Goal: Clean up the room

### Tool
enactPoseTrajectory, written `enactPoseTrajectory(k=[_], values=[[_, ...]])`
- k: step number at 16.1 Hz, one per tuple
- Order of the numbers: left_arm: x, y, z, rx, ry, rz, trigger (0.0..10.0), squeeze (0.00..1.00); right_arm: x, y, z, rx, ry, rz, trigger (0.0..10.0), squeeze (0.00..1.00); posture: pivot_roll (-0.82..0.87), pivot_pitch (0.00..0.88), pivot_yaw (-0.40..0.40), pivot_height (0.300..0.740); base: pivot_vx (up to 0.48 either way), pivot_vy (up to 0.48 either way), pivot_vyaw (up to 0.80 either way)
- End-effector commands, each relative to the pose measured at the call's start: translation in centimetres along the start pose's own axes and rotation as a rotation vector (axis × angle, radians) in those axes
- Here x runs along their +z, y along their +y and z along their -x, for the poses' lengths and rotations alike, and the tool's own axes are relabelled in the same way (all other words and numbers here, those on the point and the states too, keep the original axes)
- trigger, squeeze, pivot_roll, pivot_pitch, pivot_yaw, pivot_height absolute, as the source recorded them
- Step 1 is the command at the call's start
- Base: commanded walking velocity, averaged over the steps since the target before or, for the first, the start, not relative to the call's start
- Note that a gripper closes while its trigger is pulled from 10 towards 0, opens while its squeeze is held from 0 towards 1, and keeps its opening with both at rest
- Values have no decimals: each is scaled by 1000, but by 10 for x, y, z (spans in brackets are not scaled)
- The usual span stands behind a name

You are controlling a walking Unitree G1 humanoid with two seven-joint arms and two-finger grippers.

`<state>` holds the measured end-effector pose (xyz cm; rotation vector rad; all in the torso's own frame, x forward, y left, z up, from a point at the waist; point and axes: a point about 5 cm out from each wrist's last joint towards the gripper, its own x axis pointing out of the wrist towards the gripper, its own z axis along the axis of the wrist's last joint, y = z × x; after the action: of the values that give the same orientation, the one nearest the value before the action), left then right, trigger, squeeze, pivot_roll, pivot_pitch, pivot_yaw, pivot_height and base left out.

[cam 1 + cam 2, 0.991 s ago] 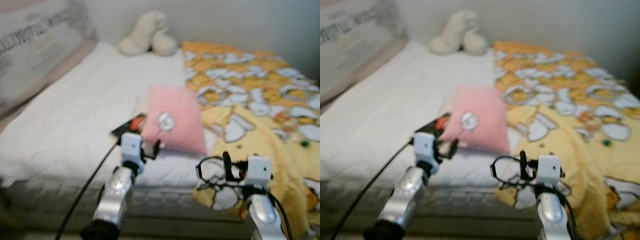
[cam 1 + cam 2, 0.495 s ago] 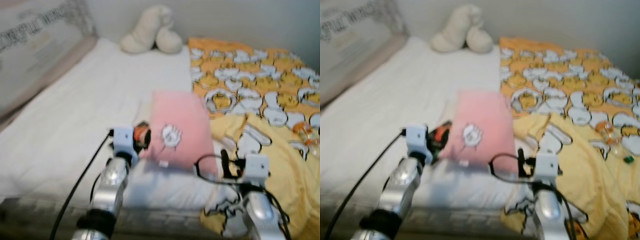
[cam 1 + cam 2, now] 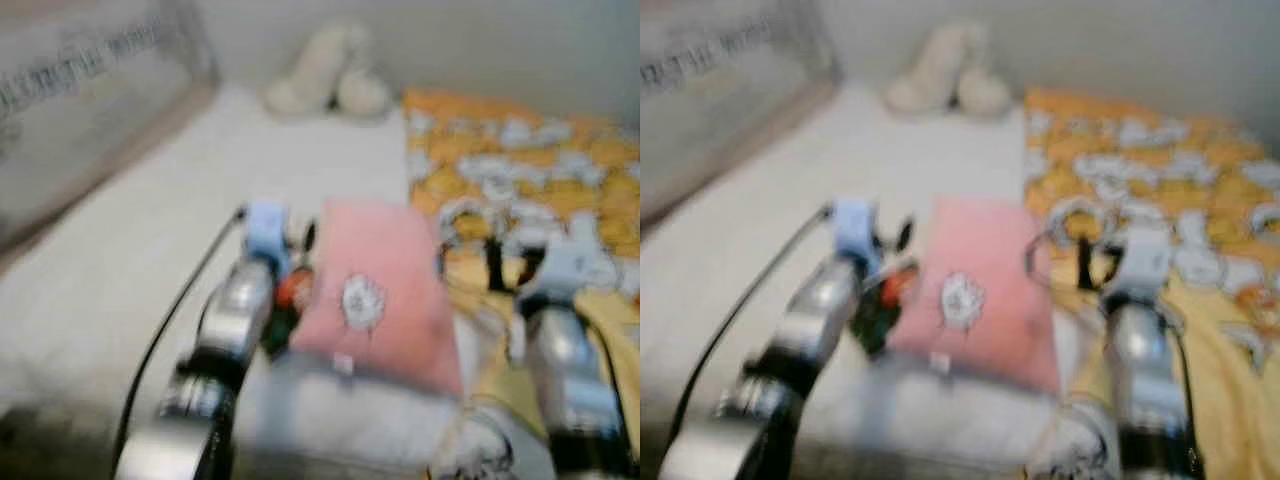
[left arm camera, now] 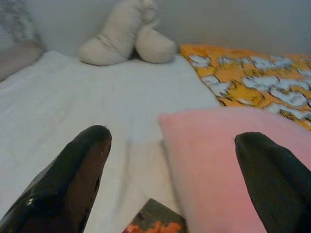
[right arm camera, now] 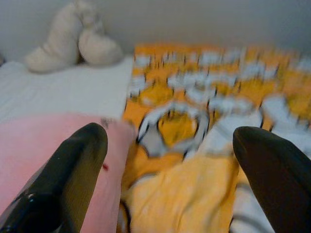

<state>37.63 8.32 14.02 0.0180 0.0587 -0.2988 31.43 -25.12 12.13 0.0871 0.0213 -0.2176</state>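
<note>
Though the head views are blurred, one bed [image 3: 130, 250] with a white sheet lies before the robot, and on it rests one soft, square pink pillow [image 3: 375, 290] with a small white emblem at its middle. One yellow-and-orange quilt [image 5: 194, 145] with white cartoon patterns lies rumpled on the right part of the bed, just beside the pillow. One cream plush toy [image 4: 124, 34], rounded and lumpy, sits at the far end near the wall. One small dark packet with orange print [image 4: 155, 223] lies flat, touching the pillow's left edge. Two grippers are raised over the bed: the left gripper [image 4: 172, 189] hangs above the packet and pillow edge, fingers spread wide and holding nothing; the right gripper [image 5: 167, 179] hangs over the pillow's right edge and the quilt, likewise wide apart and empty.
</note>
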Motion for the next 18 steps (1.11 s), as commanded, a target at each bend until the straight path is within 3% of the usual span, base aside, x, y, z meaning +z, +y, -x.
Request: enactPoseTrajectory(k=[1,3,4,7,10,12,14,15,16,17,18], values=[[-2,-17,-5,-98,66,58,10000,0,-14,-10,-1,-23,96,-96,10000,0,135,0,-23,736,0,0,0],[0,-25,-15,-127,186,172,10000,0,-35,-12,-6,-16,207,-250,10000,0,148,72,-7,736,0,0,0],[0,-25,-15,-118,197,183,10000,0,-37,-11,-6,-6,216,-263,10000,0,149,81,-4,736,0,0,0],[-8,-19,-16,-52,262,242,10000,0,-43,13,-14,109,244,-332,10000,0,148,185,10,736,0,0,0],[-17,-30,-14,-73,308,239,10000,0,-44,30,-20,153,249,-360,10000,0,141,211,5,736,0,0,0],[-30,-46,-10,-95,358,272,10000,0,-56,53,-21,187,310,-401,10000,0,138,220,0,736,0,0,0],[-41,-58,-5,-151,404,279,10000,0,-61,62,-21,193,339,-415,10000,0,143,221,-3,736,0,0,0],[-53,-60,1,-165,443,280,10000,0,-65,66,-19,181,367,-448,2039,0,141,219,-3,736,0,0,0],[-60,-58,4,-154,459,285,10000,0,-71,69,-17,177,404,-482,0,0,140,218,-4,736,0,0,0],[-65,-56,7,-147,469,313,0,0,-78,72,-14,155,472,-548,0,0,153,212,-2,736,0,0,0],[-64,-56,7,-152,463,327,0,0,-79,73,-13,160,471,-541,0,0,152,209,-3,736,0,0,0]])
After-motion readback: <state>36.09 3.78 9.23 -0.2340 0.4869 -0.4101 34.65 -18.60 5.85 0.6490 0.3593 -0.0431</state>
